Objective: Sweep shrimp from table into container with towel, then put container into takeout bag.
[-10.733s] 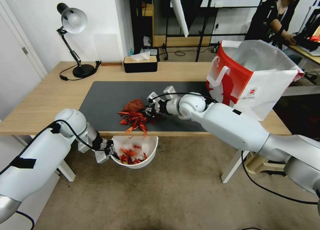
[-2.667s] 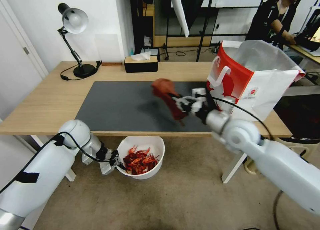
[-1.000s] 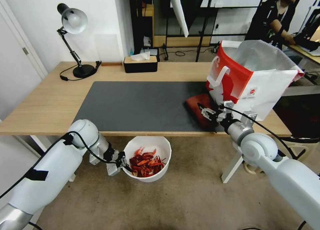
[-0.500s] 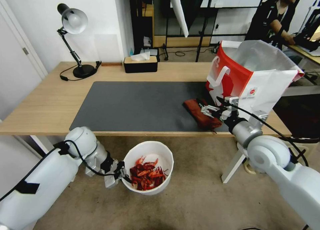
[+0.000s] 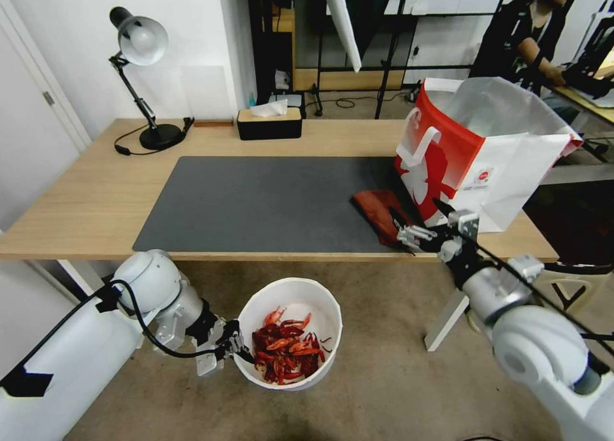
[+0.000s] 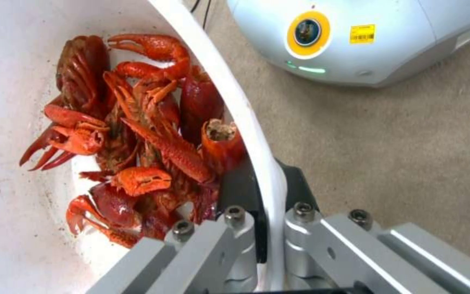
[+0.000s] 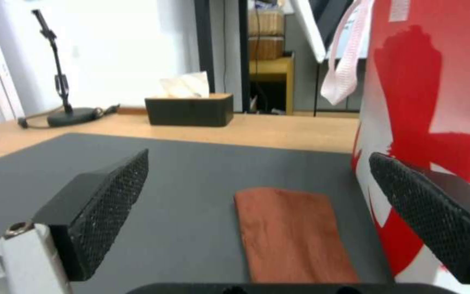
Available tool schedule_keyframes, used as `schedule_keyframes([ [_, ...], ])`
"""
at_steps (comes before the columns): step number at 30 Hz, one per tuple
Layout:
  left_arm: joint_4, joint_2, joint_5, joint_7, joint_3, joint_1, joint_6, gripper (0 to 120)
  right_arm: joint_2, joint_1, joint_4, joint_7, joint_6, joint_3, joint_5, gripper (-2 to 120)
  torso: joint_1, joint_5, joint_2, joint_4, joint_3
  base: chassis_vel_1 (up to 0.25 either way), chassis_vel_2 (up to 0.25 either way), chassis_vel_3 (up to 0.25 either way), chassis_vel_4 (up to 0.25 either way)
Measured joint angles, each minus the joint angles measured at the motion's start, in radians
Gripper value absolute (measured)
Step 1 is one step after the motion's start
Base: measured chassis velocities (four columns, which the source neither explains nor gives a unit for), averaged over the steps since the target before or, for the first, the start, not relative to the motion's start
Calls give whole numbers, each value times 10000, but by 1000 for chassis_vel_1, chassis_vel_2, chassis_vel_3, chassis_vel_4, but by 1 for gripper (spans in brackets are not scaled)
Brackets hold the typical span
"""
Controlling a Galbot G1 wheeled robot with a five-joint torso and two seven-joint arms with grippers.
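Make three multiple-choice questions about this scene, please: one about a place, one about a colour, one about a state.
1. Where does the towel lie?
A. on the grey mat beside the takeout bag
B. inside the bowl
C. on the floor

2. What colour is the bowl?
A. black
B. white
C. blue

3. How is the right gripper?
A. shut on the towel
B. shut on the bag
C. open, holding nothing

Answers: 1 A, it lies flat by the bag's foot. 2 B, its rim is white around the red shrimp; the left gripper clamps that rim. 3 C, its fingers stand apart over the towel.

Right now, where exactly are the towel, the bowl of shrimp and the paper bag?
towel (image 7: 292, 230), right wrist view, middle of cloth.
container (image 5: 291, 292), head view, far rim.
takeout bag (image 5: 511, 169), head view, white side.
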Motion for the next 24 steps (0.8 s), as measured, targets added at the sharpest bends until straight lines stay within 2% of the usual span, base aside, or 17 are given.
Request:
schedule_keyframes([
  [7, -153, 125, -86, 0, -211, 197, 0, 0, 486, -630, 3, -251, 720, 142, -655, 100, 0, 2, 0, 8, 0, 0, 0, 0, 0],
  [9, -226, 205, -180, 0, -272, 259, 0, 0, 928, -1062, -76, -413, 1288, 289, -1231, 100, 0, -2, 0, 4, 0, 0, 0, 0, 0],
  [10, -226, 205, -180, 0, -272, 259, 0, 0, 928, -1062, -76, -413, 1288, 289, -1231, 100, 0, -2, 0, 4, 0, 0, 0, 0, 0],
  [12, -398, 294, -344, 0, -394, 341, 0, 0, 1751, -1805, -278, -490, 2029, 487, -2165, 100, 0, -1, 0, 3, 0, 0, 0, 0, 0],
  [13, -398, 294, -344, 0, -394, 341, 0, 0, 1751, -1805, -278, -490, 2029, 487, -2165, 100, 0, -1, 0, 3, 0, 0, 0, 0, 0],
  [15, -806, 468, -474, -2, -722, 697, 2, 0, 2163, -2230, -624, -548, 2528, 496, -2726, 100, 0, 1, 0, 1, 0, 0, 0, 0, 0],
  [16, -806, 468, -474, -2, -722, 697, 2, 0, 2163, -2230, -624, -548, 2528, 496, -2726, 100, 0, 1, 0, 1, 0, 0, 0, 0, 0],
  [17, -992, 567, -555, -2, -883, 876, 6, 0, 2268, -2329, -772, -592, 2667, 468, -2867, 100, -1, 2, -1, 13, 0, 0, 0, 0, 0],
  [18, -1104, 647, -622, -2, -964, 923, 21, 0, 2356, -2445, -856, -642, 2772, 478, -2981, 100, 0, 1, -1, 10, 0, 0, 0, 0, 0],
  [20, -1189, 750, -716, -2, -1040, 942, 57, 0, 2447, -2613, -956, -701, 2886, 520, -3119, 100, 0, -3, -2, 3, 1, 0, 0, 0, 0],
  [22, -1376, 1171, -1098, -2, -1198, 858, 278, 0, 2609, -2930, -1029, -841, 3031, 556, -3284, 100, 0, -1, -2, 6, 0, 0, 0, 0, 0],
  [23, -1376, 1171, -1098, -2, -1198, 858, 278, 0, 2609, -2930, -1029, -841, 3031, 556, -3284, 100, 0, -1, -2, 6, 0, 0, 0, 0, 0],
  [24, -1451, 1370, -1275, -3, -1234, 673, 371, 0, 2705, -2987, -1029, -860, 3049, 548, -3353, 100, 0, 0, -2, 6, 0, 0, 0, 0, 0],
])
